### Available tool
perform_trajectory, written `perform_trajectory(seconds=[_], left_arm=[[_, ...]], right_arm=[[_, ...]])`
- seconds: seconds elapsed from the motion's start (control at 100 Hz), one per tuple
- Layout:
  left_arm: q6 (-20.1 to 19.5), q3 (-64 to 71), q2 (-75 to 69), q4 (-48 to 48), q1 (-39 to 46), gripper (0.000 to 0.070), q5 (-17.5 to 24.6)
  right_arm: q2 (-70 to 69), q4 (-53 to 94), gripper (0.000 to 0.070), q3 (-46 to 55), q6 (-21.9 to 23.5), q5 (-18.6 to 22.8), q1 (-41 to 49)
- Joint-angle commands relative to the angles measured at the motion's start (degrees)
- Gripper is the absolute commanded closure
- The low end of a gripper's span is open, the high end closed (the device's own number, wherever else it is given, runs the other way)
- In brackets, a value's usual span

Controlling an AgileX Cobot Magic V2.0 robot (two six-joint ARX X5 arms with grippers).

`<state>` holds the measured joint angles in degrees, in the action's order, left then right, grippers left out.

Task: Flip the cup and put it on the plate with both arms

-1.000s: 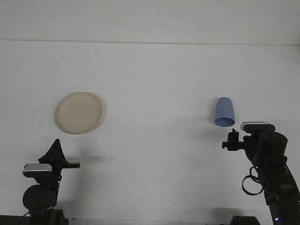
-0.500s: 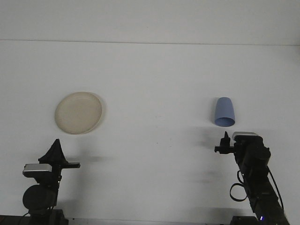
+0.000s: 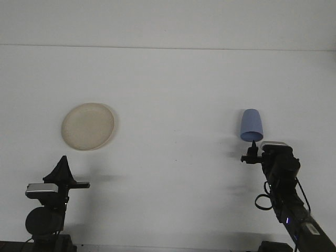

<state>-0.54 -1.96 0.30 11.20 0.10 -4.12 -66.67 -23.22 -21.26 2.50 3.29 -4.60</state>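
A blue cup (image 3: 251, 125) lies on its side on the white table at the right, its open end facing the near edge. A cream plate (image 3: 87, 126) lies flat at the left. My right gripper (image 3: 253, 151) is just in front of the cup's open end, its dark tip almost touching the rim; nothing is held. My left gripper (image 3: 62, 169) is low at the near left, well short of the plate, with nothing in it.
The white table (image 3: 173, 105) runs back to a far edge line near the top. Between the plate and the cup there is bare surface. The arm bases stand at the near corners.
My right arm has moved forward and a little left, bringing its gripper up to the cup's open end. The left arm, the cup and the plate have stayed still.
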Motion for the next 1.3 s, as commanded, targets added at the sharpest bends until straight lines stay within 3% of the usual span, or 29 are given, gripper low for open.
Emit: perform_trajectory(seconds=[0.0, 0.36, 0.86, 0.98, 1.14, 1.29], left_arm=[[0.00, 1.14, -0.11, 0.87, 0.04, 0.0689, 0.26], [0.00, 1.14, -0.11, 0.85, 0.04, 0.0689, 0.26], [0.00, 1.14, -0.11, 0.85, 0.04, 0.0689, 0.26], [0.00, 1.14, -0.11, 0.87, 0.04, 0.0689, 0.26], [0.00, 1.14, -0.11, 0.85, 0.04, 0.0689, 0.26], [0.00, 1.14, -0.11, 0.85, 0.04, 0.0689, 0.26]], right_arm=[[-3.32, -3.96, 0.0243, -0.13, -1.05, 1.36, -0.74], [-17.73, -21.00, 0.0244, -0.37, -1.01, 5.81, -3.23], [-28.00, -21.94, 0.0251, -9.35, -2.23, 7.89, -4.09], [-29.22, -22.12, 0.0388, -9.97, -2.60, 8.85, -4.09], [-29.62, -22.21, 0.0697, -9.97, -2.78, 8.96, -4.11], [-29.59, -22.82, 0.0700, -9.97, -2.75, 8.94, -4.09]])
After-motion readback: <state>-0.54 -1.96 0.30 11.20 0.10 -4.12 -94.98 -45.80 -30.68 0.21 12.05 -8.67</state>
